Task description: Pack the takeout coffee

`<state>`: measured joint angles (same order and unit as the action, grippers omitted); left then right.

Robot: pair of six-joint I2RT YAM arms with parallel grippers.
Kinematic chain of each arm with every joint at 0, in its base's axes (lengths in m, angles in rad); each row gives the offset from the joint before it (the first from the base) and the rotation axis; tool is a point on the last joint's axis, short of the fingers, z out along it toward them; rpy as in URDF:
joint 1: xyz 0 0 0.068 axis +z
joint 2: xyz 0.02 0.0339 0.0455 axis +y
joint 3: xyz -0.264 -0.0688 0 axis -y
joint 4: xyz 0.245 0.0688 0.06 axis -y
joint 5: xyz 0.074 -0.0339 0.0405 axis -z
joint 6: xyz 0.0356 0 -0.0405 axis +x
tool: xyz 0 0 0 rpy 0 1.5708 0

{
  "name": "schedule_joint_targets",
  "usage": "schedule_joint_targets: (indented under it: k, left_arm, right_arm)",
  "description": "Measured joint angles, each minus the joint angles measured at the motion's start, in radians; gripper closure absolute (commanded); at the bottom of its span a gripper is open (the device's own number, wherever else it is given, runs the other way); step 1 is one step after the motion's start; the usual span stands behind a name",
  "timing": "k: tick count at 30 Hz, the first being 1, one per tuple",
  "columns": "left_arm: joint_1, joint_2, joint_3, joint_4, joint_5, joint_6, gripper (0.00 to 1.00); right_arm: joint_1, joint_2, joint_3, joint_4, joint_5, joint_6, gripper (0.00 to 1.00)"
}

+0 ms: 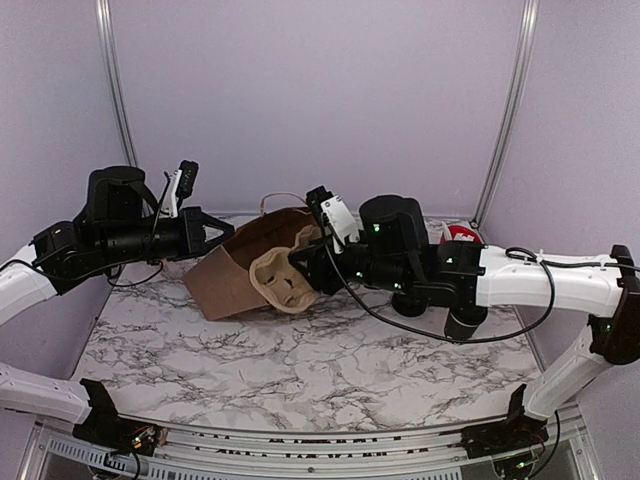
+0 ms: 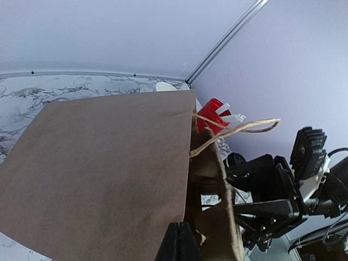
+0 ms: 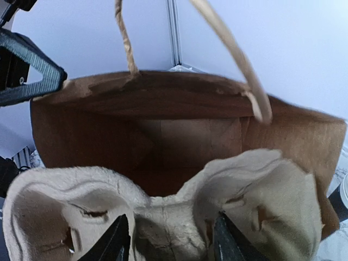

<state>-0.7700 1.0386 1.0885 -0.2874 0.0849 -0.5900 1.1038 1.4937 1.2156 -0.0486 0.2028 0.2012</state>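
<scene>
Right wrist view: the right claw (image 3: 171, 242) pinches a pulp cup carrier (image 3: 261, 201) by its middle ridge, with one dark finger on each side and a well spreading out toward 9 o'clock and toward 3 o'clock. At 12 o'clock from the carrier gapes the mouth of a brown paper bag (image 3: 163, 136). The carrier's far edge sits at the bag's lower lip, and whether it has crossed the rim cannot be told. A twisted paper handle (image 3: 234, 60) arches up from the bag's upper rim.

At 10 o'clock in that view, and seen from above, the left claw (image 1: 215, 232) is pressed together on the bag's upper rim and holds the mouth up. From above, the bag (image 1: 235, 270) leans on the marbled surface (image 1: 300, 370) with its mouth facing 3 o'clock toward the right claw (image 1: 305, 262), and the carrier (image 1: 280, 278) is at that opening. A red tub (image 1: 460, 234) stands at 2 o'clock from the right claw, by the back wall.

The takeout coffee cup and its lid cannot be made out in any view, so their place cannot be told.
</scene>
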Motion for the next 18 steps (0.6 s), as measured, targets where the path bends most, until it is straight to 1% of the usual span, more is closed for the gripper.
schedule_joint_targets:
  k: [3,9,18]
  left_arm:
    - [-0.040,0.015,-0.010,0.007,0.012,0.033,1.00]
    - [-0.084,0.029,-0.034,0.014,0.020,0.076,1.00]
    - [-0.097,0.030,-0.043,0.040,0.012,0.077,1.00]
  right_arm:
    - [-0.013,0.000,0.022,-0.025,-0.020,0.016,0.49]
    - [-0.039,-0.014,0.051,-0.036,-0.060,0.039,0.48]
    - [-0.053,-0.018,0.051,-0.050,-0.078,0.060,0.48]
